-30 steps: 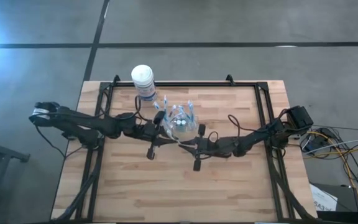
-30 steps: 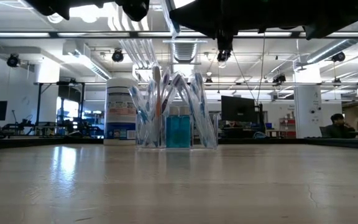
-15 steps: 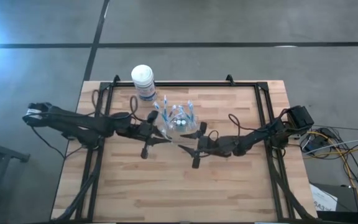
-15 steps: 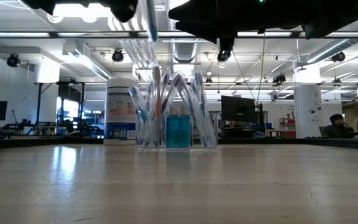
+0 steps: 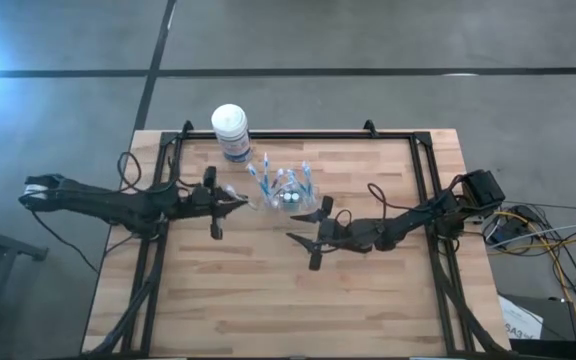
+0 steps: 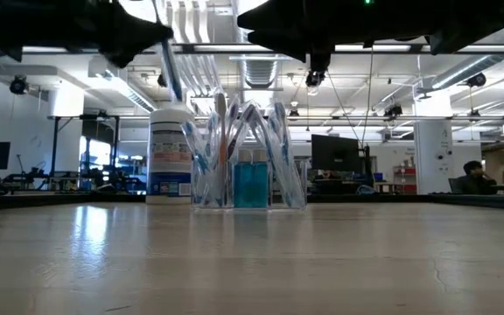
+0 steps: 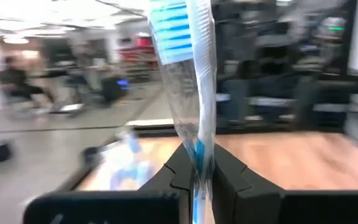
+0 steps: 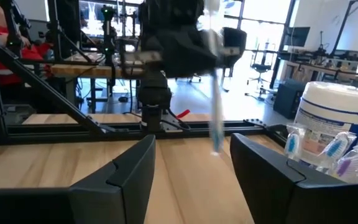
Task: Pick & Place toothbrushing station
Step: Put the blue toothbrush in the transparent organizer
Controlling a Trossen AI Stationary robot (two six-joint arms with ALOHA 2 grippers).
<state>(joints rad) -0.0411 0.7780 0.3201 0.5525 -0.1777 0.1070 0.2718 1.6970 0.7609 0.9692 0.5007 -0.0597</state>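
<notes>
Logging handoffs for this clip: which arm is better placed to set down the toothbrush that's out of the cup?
Left. The left gripper is shut on a toothbrush, held clear of the cup on the robot's left side. The right gripper is open and empty, near the cup.

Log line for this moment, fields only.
left end effector: shut on toothbrush, left of cup | right end effector: open, empty

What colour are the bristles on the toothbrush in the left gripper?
Blue and white bristles on the toothbrush; left wrist view shows it best.
</notes>
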